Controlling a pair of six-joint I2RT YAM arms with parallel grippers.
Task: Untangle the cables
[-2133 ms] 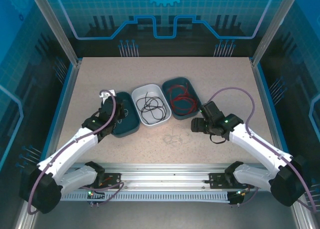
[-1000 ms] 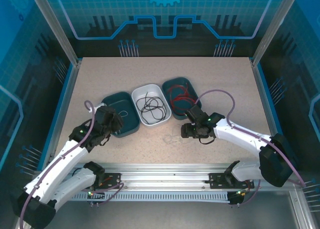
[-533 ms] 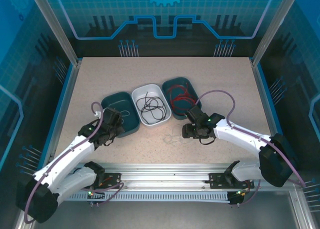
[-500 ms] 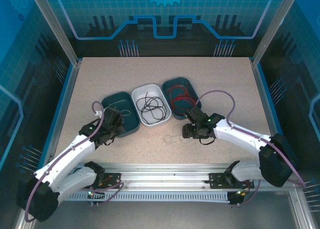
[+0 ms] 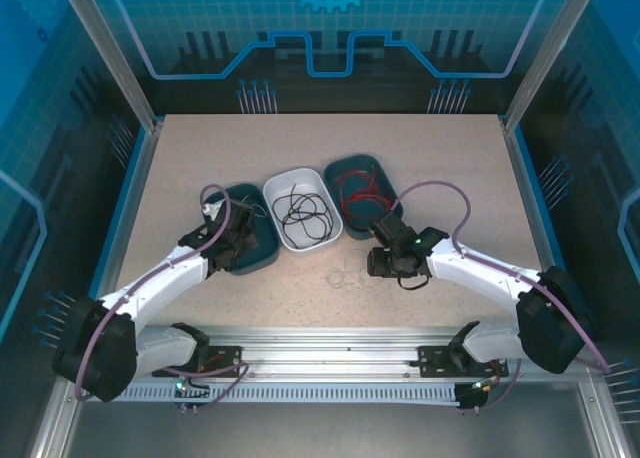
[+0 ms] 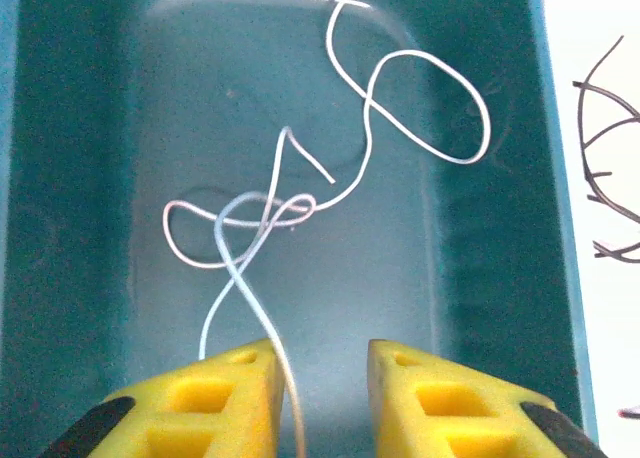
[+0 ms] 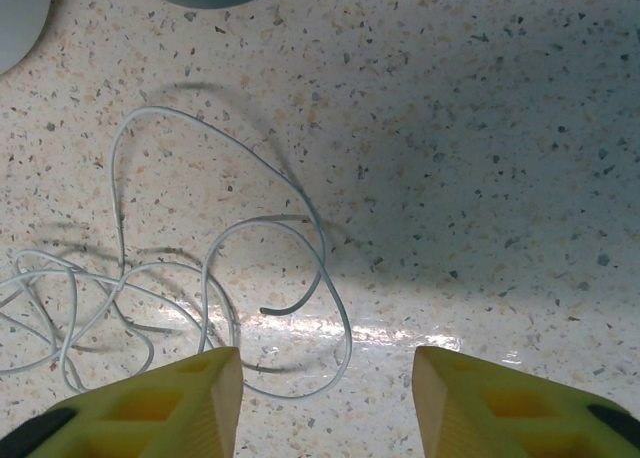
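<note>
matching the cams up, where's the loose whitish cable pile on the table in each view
top external: loose whitish cable on the table, lower middle, just nearside of the white tray.
right wrist: same cable, lower left.
left wrist: a different whitish cable, inside the teal tray.
shared landmark: the white tray, top-left corner in right wrist, right edge in left wrist.

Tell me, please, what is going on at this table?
Two robot arms seem to be untangling thin cables. The left tool is open above the left teal tray, where a whitish cable lies. The right tool hovers open over a whitish tangle on the table. Black cables lie in the white tray, red cables in the right teal tray.
</note>
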